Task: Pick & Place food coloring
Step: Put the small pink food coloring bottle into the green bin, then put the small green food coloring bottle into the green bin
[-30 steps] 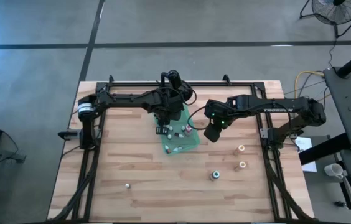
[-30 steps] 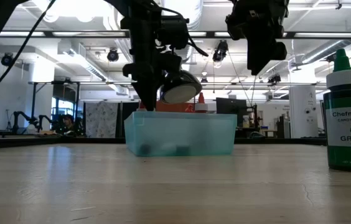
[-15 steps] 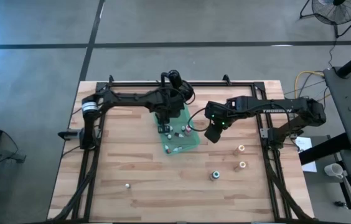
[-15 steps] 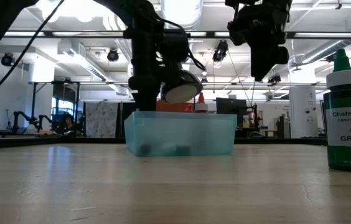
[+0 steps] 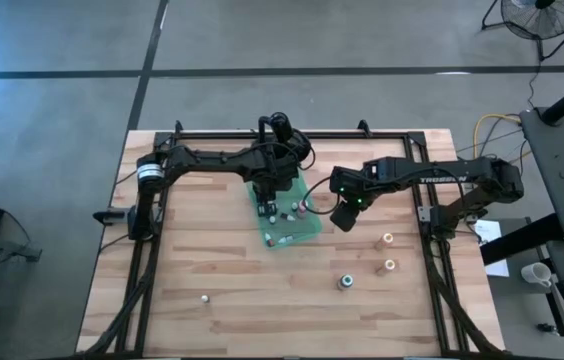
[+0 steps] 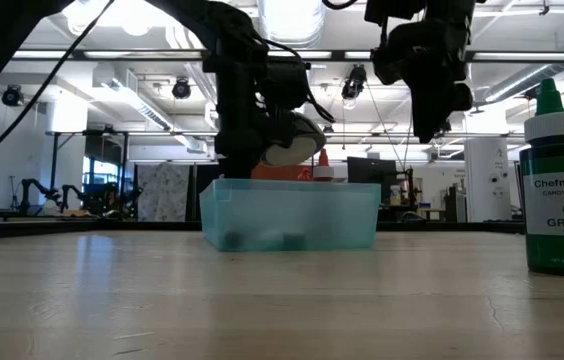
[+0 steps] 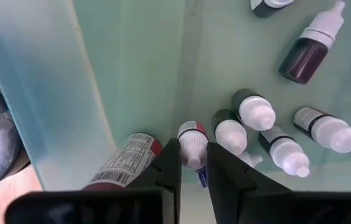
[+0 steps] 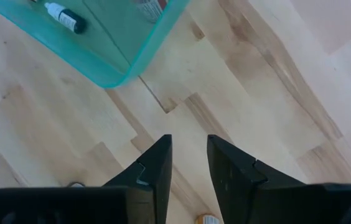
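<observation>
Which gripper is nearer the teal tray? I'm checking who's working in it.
Left. The left gripper is down inside the teal tray, shut on a red bottle. The right gripper hangs over bare wood just off the tray's corner, holding nothing.

"Chefmaster Candy Color GREEN" on the green bottle [image 6: 560, 180] standing on the table, "TROSSEN" along the right arm [image 5: 438, 179], other bottle labels unreadable

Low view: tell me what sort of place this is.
Most likely a robotics lab or workshop in an open industrial hall. Exposed ceiling lights and ducts run overhead, another robot arm stands on a far bench, and the wooden table carries a framed two-arm rig.
</observation>
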`<action>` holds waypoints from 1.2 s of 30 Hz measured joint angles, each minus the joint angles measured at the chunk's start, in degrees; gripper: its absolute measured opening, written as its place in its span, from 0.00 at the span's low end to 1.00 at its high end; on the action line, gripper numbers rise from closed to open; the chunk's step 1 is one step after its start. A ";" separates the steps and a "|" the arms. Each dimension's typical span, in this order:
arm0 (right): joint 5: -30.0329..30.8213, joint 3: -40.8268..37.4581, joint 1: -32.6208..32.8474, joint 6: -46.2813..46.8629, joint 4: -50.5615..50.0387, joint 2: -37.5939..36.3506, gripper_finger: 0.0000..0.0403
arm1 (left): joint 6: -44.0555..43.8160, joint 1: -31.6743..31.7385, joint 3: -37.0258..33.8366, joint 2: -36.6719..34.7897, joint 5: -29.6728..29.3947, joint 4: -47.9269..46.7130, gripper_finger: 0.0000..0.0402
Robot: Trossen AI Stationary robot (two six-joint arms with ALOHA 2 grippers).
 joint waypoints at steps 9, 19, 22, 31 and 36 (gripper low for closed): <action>0.00 -0.21 -0.02 0.02 0.17 0.00 0.23 | 0.26 0.00 0.00 0.00 -0.02 0.03 0.16; -0.02 -0.21 -0.02 0.01 0.21 0.01 0.24 | 0.44 0.00 0.00 -0.02 -0.09 0.42 0.16; -0.02 -0.21 -0.02 0.01 0.21 0.02 0.24 | 0.53 -0.04 0.35 -0.35 -0.85 0.25 0.17; -0.02 -0.21 -0.02 -0.46 0.37 0.02 0.24 | 6.44 -2.66 0.66 -9.22 -1.53 0.80 0.17; 0.00 -0.21 -0.02 -0.90 0.88 0.02 0.25 | 7.08 -4.88 -5.96 -18.00 -4.48 0.89 0.17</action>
